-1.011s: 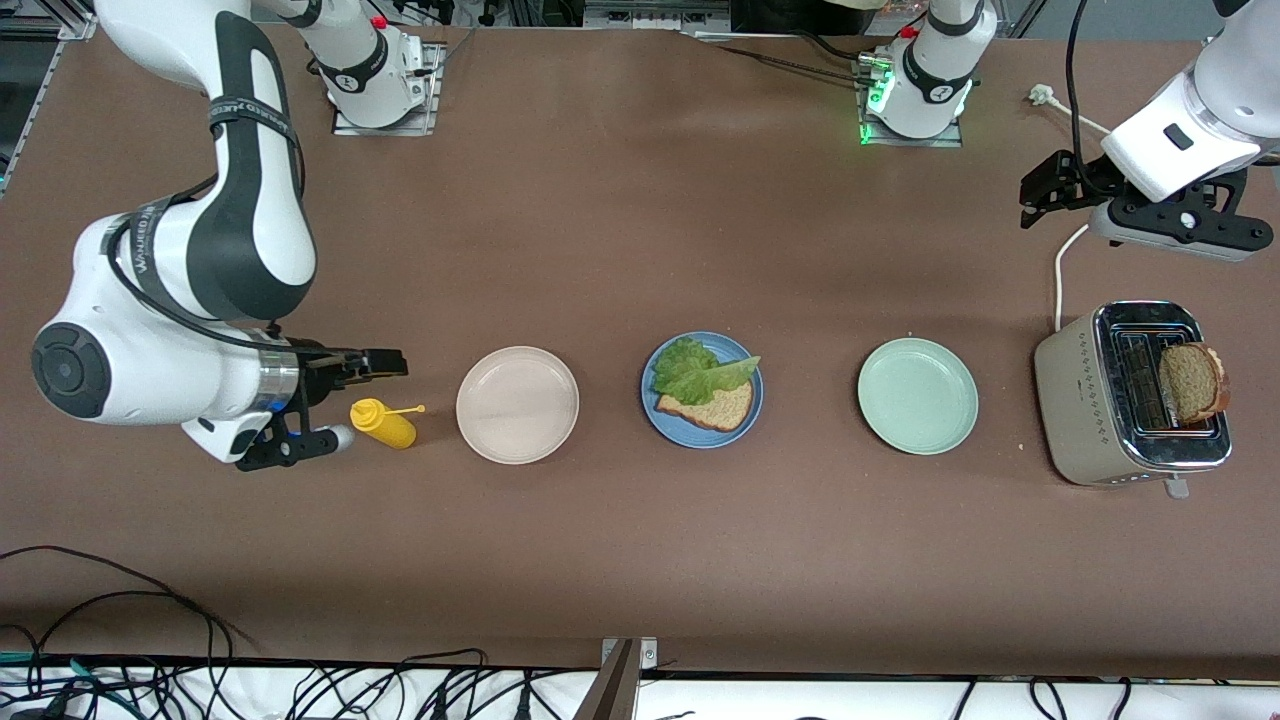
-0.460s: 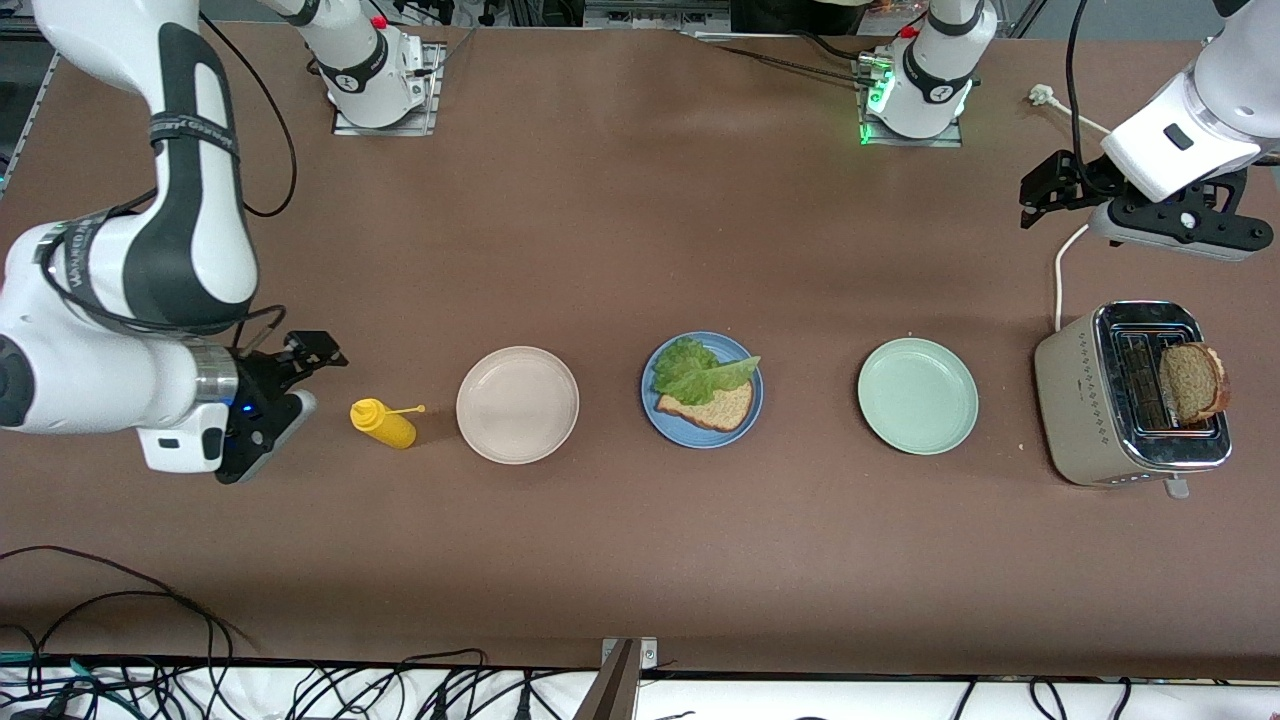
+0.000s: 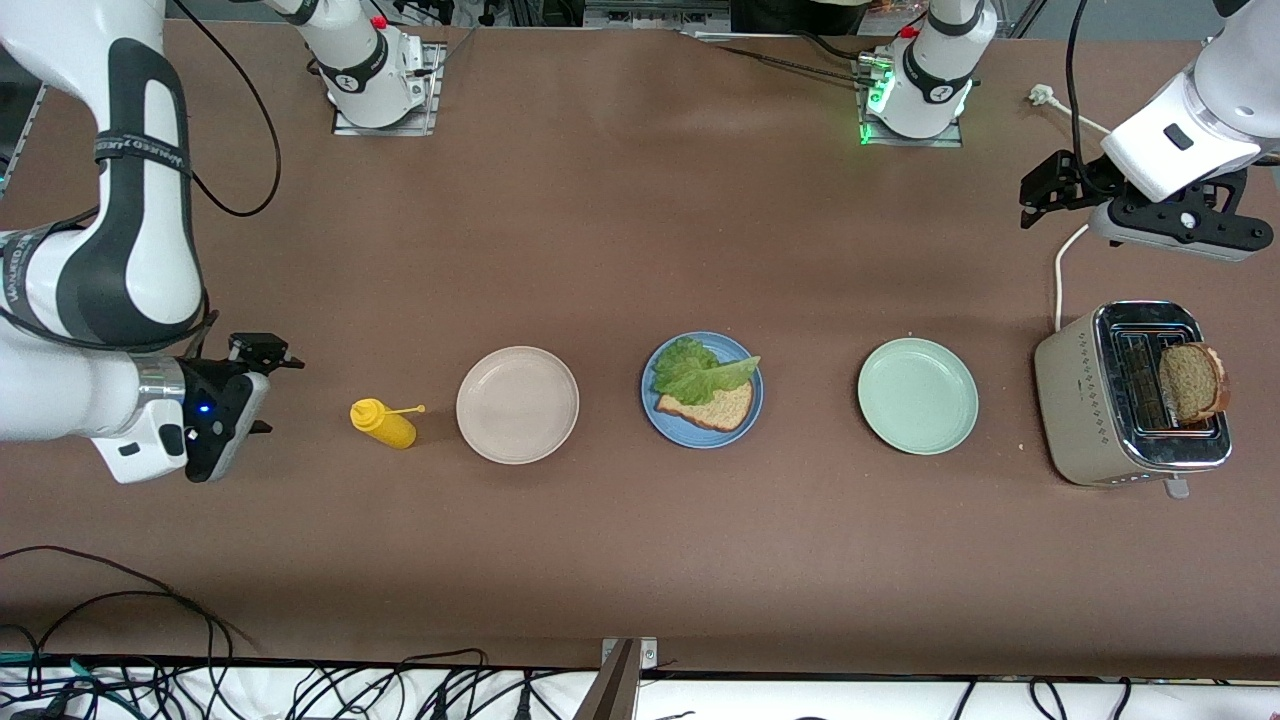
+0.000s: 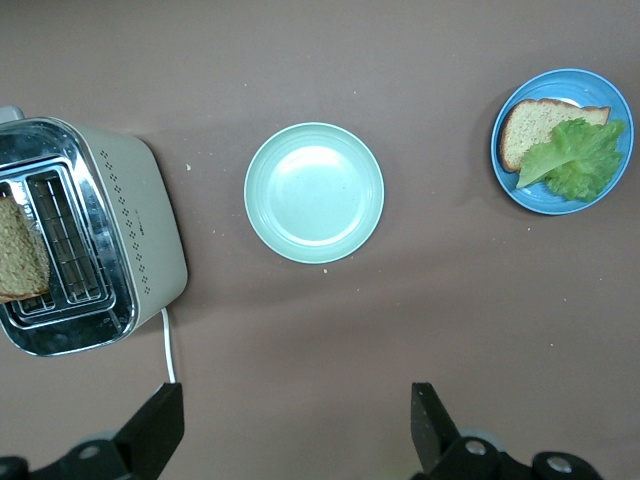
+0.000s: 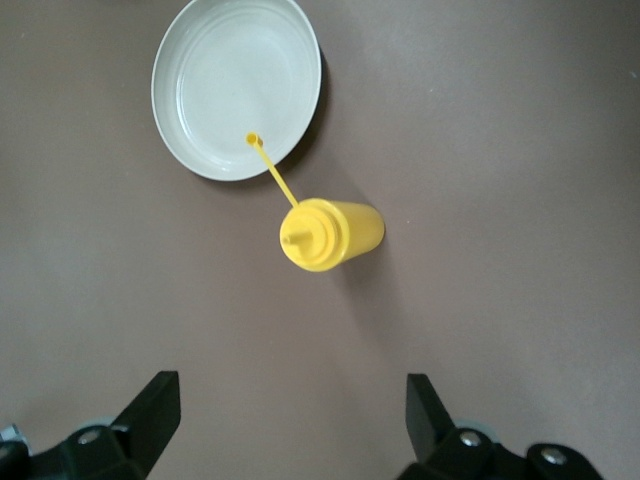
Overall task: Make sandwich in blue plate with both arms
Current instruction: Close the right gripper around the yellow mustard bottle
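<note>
The blue plate (image 3: pixel 728 346) sits mid-table between two other plates. On it lies one brown bread slice (image 3: pixel 712 410) with a ruffled green lettuce leaf (image 3: pixel 695 370) on top. The second bread slice (image 3: pixel 1192 382) stands in a toaster slot. My left gripper (image 3: pixel 1032 198) is open and empty, up over the table above the toaster's cord. My right gripper (image 3: pixel 266 390) is open and empty, well above the table beside the yellow bottle, toward the right arm's end. The left wrist view shows my left gripper (image 4: pixel 298 420), the blue plate (image 4: pixel 604 90), lettuce (image 4: pixel 580 160) and toaster bread (image 4: pixel 20 262). The right wrist view shows my right gripper (image 5: pixel 290 420).
A yellow squeeze bottle (image 3: pixel 383 423) stands beside a cream-white plate (image 3: pixel 517 404). A pale mint-green plate (image 3: pixel 917 395) lies between the blue plate and the silver toaster (image 3: pixel 1085 400). The toaster's white cord (image 3: pixel 1060 270) runs toward the left arm's base.
My right gripper has drawn away from the yellow bottle toward the right arm's end of the table. The left arm has not moved.
</note>
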Controlling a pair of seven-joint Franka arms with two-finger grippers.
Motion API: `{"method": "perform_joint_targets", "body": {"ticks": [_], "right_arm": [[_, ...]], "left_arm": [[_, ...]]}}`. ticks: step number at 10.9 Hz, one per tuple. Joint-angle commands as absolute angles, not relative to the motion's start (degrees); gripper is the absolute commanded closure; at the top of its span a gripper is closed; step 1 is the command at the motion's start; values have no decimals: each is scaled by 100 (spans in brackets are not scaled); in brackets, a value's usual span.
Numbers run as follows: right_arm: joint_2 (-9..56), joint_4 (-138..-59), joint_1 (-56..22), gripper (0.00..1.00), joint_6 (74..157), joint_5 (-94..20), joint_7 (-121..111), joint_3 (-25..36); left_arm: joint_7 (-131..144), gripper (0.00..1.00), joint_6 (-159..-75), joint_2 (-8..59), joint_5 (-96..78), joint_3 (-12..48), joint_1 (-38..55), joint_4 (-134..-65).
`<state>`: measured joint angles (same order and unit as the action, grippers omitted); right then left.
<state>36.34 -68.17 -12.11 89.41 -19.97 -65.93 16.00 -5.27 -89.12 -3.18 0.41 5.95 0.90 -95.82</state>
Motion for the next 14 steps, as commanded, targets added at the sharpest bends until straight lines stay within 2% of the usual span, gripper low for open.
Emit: {"method": "perform_joint_targets", "body": {"ticks": [1,5,14], "right_arm": [[3717,-6987,-625,0,9061,-2353,-7660,1231],[3955,-6979,-396,0,9026,-2663,-8629,1239],[5167,-6952,79,0,9123,-4402,-11212,1230]], "left_arm": [[-492,0,-8938,-352,167,589,114,-9606],[-492,0,-8947,-352,167,589,114,-9606],[-492,0,-8947,-352,167,589,114,-9606]]}}
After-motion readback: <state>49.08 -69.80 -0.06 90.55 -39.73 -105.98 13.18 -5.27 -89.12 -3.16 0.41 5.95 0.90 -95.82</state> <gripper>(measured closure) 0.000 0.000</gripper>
